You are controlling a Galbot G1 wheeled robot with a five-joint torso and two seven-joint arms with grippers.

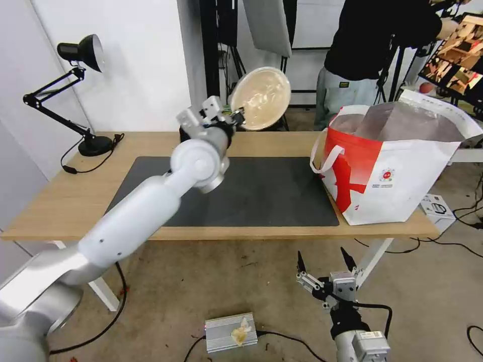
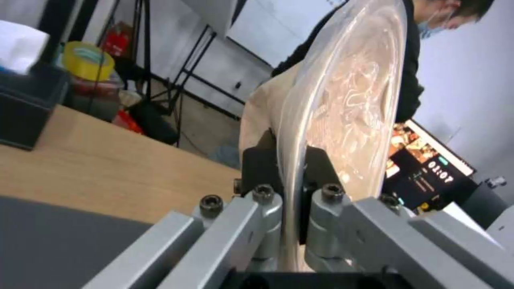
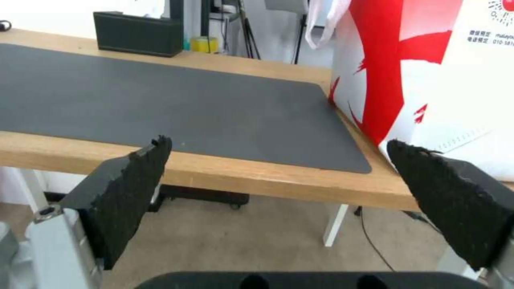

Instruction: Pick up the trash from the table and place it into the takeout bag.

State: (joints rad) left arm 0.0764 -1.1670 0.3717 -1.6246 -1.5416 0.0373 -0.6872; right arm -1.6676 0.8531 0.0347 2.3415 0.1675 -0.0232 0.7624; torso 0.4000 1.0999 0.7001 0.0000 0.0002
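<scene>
Beige bowl (image 1: 261, 98) on edge, airborne

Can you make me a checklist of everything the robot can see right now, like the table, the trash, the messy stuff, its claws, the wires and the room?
Surface: light-wood table with a dark grey mat; no trash lies on it.
Job's things: beige bowl held tilted in the air above the table's far edge; takeout bag stands open at the table's right end.
Clutter: black tissue box, black desk lamp.
Grippers: left gripper shut on the bowl's rim; right gripper open, low in front of the table.
Cables: lamp cord on the table, more on the floor.
Surroundings: silver box on the floor.
</scene>
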